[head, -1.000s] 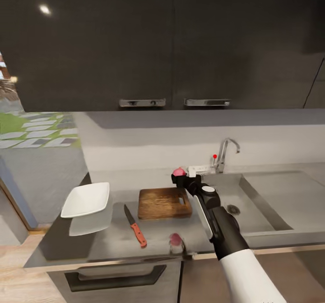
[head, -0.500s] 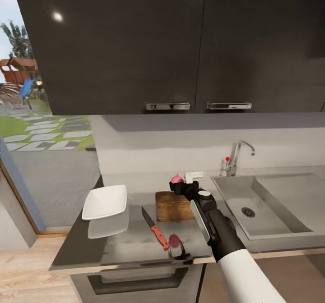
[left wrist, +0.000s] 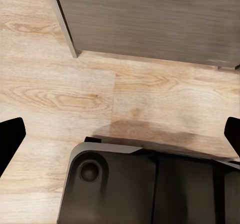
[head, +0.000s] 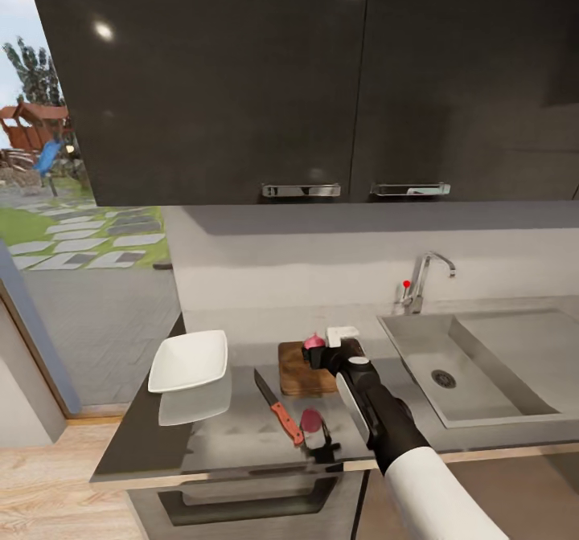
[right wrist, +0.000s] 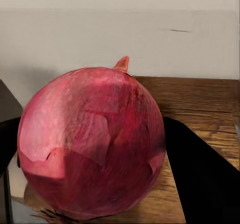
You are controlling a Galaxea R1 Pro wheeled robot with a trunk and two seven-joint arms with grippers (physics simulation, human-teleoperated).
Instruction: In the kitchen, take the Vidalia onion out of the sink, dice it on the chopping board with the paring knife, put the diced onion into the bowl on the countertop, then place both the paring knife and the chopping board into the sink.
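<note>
From the head view we see our right end effector [head: 316, 353] clamped on the onion [head: 313, 341], holding it over the board [head: 299, 370], at the board's far edge, left of its middle. The knife [head: 277, 407] lies on the surface [head: 201, 435] just on the bowl [head: 188, 360] side of the board, apart from it. We judge the main danger to be release: a round onion let go this near the board's edge could roll off it onto the surface, or toward the sink. From the left wrist view we see the left end effector [left wrist: 120, 134] spread wide and empty, its dark fingertips [left wrist: 10, 134] at the picture's edges, hanging over wooden floor and well away from the board, so it could not steady anything. From the right wrist view we see the onion [right wrist: 92, 144] gripped between dark fingers [right wrist: 205, 174], with the board [right wrist: 200, 99] close beneath; if it is still clear of the wood when we let go, we expect a bounce or roll.
</note>
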